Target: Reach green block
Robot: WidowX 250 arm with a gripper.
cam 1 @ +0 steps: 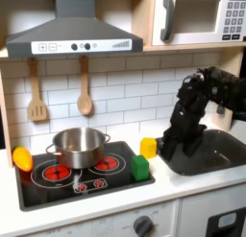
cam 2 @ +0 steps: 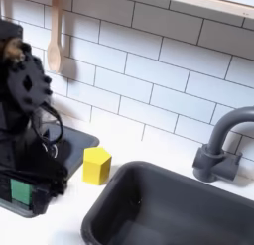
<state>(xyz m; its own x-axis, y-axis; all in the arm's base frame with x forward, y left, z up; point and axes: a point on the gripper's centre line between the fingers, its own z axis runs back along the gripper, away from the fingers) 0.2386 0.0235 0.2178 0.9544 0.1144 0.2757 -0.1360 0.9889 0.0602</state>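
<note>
Here, in the first exterior view: the green block (cam 1: 140,167) sits on the stove's (cam 1: 58,190) front right corner, right of the steel pot (cam 1: 79,146), just below the yellow block (cam 1: 148,147). The arm (cam 1: 192,111) stands to its right over the sink (cam 1: 216,154); pincer is open. In the second exterior view: green block (cam 2: 20,191) peeks low behind the arm (cam 2: 25,110), yellow block (cam 2: 96,165) beside the sink (cam 2: 109,214). Likely light, rigid, smooth plastic; pinch across opposite flat sides, squarely, lest it slip.
</note>
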